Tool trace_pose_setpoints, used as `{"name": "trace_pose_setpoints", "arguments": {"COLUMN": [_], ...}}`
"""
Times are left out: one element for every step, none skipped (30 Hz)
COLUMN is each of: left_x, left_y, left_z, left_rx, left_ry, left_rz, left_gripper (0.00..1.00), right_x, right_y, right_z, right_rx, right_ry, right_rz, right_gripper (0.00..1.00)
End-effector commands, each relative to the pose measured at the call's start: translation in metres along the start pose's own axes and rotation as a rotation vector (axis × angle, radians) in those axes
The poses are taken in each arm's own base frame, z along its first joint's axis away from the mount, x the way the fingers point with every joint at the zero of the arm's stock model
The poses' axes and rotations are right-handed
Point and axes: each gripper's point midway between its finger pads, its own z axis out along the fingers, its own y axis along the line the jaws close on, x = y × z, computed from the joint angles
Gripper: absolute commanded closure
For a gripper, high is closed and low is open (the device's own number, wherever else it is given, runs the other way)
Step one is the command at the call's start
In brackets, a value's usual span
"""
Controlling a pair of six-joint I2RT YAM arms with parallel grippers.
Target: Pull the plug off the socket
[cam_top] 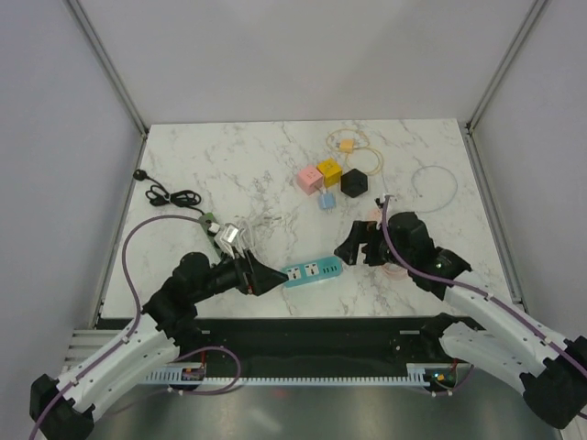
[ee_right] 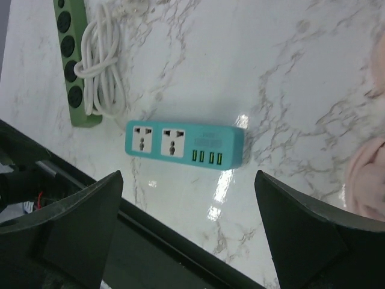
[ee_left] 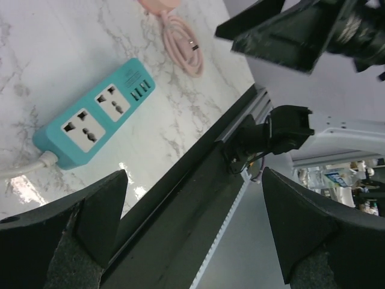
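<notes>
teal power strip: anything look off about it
Yes: the teal power strip has both universal sockets and all four USB ports empty in the wrist views, so no plug sits in it. It lies flat, seemingly undamaged.

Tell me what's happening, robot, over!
Left gripper open, right gripper open, both empty. Teal power strip between them, both sockets bare, no plug in. Pink cable nearby, not blocking.

Bright, even overhead light; glare patches on marble table (ee_right: 228, 186).
</notes>
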Motion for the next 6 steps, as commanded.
{"name": "trace_pose_setpoints", "arguments": {"left_x": [-0.008,-0.005,-0.001,0.001,0.006,0.009], "left_y": [-0.023,-0.02,-0.019,-0.019,-0.018,-0.02], "left_z": [-0.007,-0.01,-0.011,-0.013,-0.015,-0.017], "left_rx": [0.127,0.142,0.155,0.171,0.209,0.239], "left_ry": [-0.066,-0.082,-0.084,-0.09,-0.103,-0.108], "left_rz": [-0.046,-0.045,-0.051,-0.074,-0.089,-0.095], "left_gripper": [0.0,0.0,0.0,0.0,0.0,0.0], "right_x": [0.016,0.03,0.036,0.03,0.031,0.039], "right_y": [0.013,0.01,0.01,0.018,0.024,0.022], "right_z": [0.003,0.003,0.003,-0.002,-0.007,-0.004], "right_rx": [-0.079,-0.1,-0.115,-0.173,-0.244,-0.255], "right_ry": [-0.049,-0.027,-0.023,-0.069,-0.114,-0.101], "right_rz": [0.106,0.119,0.14,0.143,0.16,0.195], "right_gripper": [0.02,0.02,0.02,0.02,0.02,0.02]}}
